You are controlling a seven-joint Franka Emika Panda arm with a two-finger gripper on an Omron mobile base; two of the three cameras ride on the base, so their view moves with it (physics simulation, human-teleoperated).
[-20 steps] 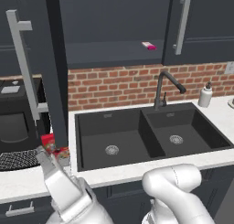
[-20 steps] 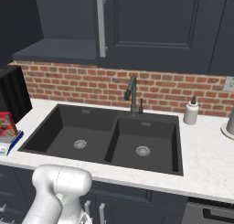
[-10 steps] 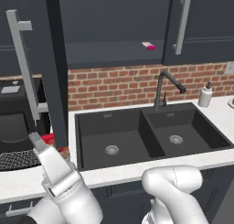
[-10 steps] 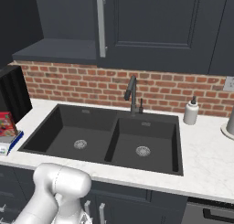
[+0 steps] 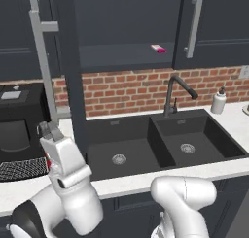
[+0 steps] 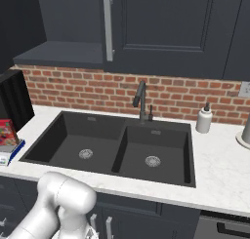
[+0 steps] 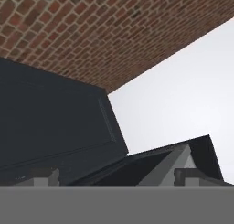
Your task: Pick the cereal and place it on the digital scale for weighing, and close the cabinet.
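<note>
Showing no readable lettering on the cereal [image 6: 6, 131] at the frame's left edge. Now rising at lower left beside the open cabinet [image 5: 73, 81] door, gripper [image 5: 48, 130] spread wide, grasping nothing.

We can't read any text, brand, number or sign here. The cereal [image 6: 6, 132] front shows only colourful blobs, too small to make out lettering. The black appliance [image 5: 19, 120] has a pale panel on its top, blank at this resolution. No labels on the cabinet [image 5: 68, 72].

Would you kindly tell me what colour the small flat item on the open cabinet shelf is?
Pink, with a paler end; the small flat item shows best in the left base view.
</note>
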